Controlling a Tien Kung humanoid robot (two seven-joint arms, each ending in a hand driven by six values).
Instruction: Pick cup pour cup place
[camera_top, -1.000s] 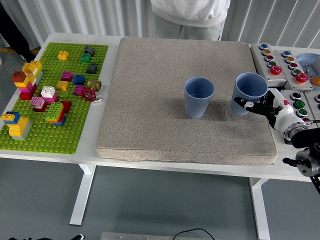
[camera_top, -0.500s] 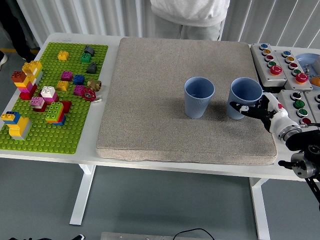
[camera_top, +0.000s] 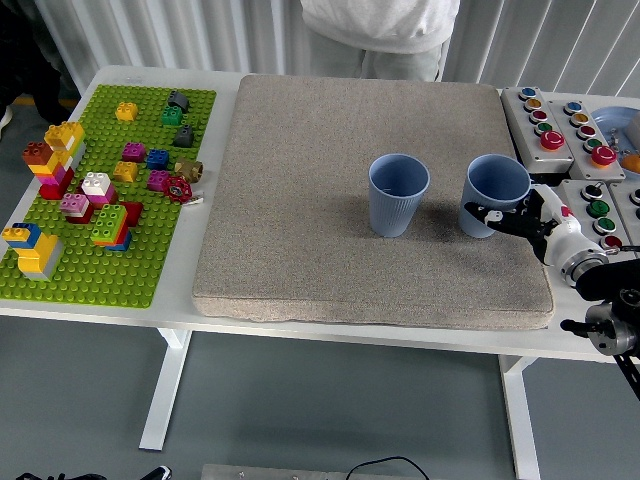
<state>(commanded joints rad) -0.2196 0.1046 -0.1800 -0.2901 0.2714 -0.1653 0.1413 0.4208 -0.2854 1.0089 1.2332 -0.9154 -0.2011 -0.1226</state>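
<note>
Right hand (camera_top: 512, 218) wraps the blue cup (camera_top: 494, 193) upright on the grey mat (camera_top: 300, 200), second blue cup (camera_top: 398, 194) at its nine o'clock.

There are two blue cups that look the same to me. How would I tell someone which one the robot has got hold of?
Find the big grey mat in the middle of the white table. Two blue cups stand on its right half; take the right-hand cup, nearest the button boxes. Unlike the free-standing cup beside it, it has the right hand wrapped around its lower side.
</note>
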